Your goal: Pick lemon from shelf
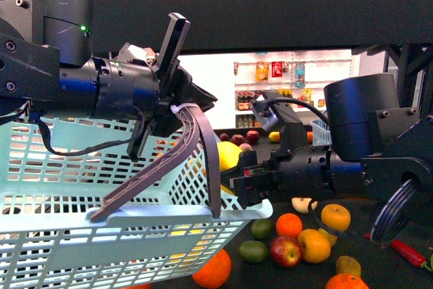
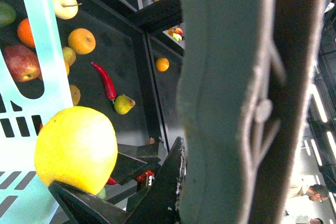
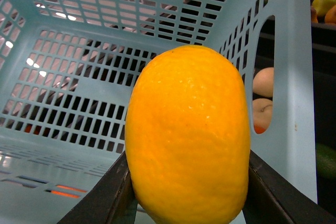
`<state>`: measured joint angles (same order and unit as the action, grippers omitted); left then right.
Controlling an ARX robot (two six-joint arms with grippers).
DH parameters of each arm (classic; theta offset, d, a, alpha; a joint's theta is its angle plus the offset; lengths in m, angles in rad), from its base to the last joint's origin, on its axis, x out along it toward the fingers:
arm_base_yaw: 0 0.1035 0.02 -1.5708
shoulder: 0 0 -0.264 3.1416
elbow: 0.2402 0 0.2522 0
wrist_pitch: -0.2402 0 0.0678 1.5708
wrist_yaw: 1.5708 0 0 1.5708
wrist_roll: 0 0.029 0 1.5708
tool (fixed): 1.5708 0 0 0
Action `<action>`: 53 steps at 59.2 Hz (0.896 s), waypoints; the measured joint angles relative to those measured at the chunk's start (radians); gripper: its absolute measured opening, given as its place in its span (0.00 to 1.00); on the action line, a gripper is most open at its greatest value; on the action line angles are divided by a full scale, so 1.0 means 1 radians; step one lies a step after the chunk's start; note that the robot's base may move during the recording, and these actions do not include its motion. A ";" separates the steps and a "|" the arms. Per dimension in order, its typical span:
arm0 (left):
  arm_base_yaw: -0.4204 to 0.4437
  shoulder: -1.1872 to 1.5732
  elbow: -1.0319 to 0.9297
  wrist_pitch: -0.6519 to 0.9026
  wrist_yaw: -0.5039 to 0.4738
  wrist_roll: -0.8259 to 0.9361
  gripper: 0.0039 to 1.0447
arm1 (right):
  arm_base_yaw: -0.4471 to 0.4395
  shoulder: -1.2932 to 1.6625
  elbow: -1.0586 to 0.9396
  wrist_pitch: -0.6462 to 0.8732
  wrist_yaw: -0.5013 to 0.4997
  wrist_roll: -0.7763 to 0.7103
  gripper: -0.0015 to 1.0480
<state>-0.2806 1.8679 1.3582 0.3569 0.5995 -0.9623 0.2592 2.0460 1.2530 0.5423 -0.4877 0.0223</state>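
My right gripper (image 1: 233, 175) is shut on the yellow lemon (image 1: 229, 156), holding it just over the near rim of the light blue basket (image 1: 67, 187). The right wrist view is filled by the lemon (image 3: 188, 135), held between both dark fingers (image 3: 105, 198) above the basket's slotted floor (image 3: 63, 145). My left gripper (image 1: 181, 109) is shut on the grey basket handle (image 1: 196, 143) and holds the basket up. In the left wrist view the handle (image 2: 226, 103) is close up, with the lemon (image 2: 76, 148) beside it. The black shelf (image 1: 270, 11) spans the scene above.
Loose fruit lies on the dark deck (image 1: 385, 269) below my right arm: oranges (image 1: 289, 225), a red apple (image 1: 285, 251), limes (image 1: 253, 251) and a red chilli (image 1: 409, 254). A small blue basket (image 1: 321, 132) and white wall shelving with bottles (image 1: 291, 72) are behind.
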 joint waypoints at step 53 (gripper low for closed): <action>0.003 0.000 0.000 0.000 0.000 -0.001 0.06 | -0.091 -0.055 0.076 -0.073 0.196 0.018 0.93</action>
<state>-0.2779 1.8679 1.3586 0.3569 0.5995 -0.9630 0.1684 1.9911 1.3289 0.4690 -0.2916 0.0399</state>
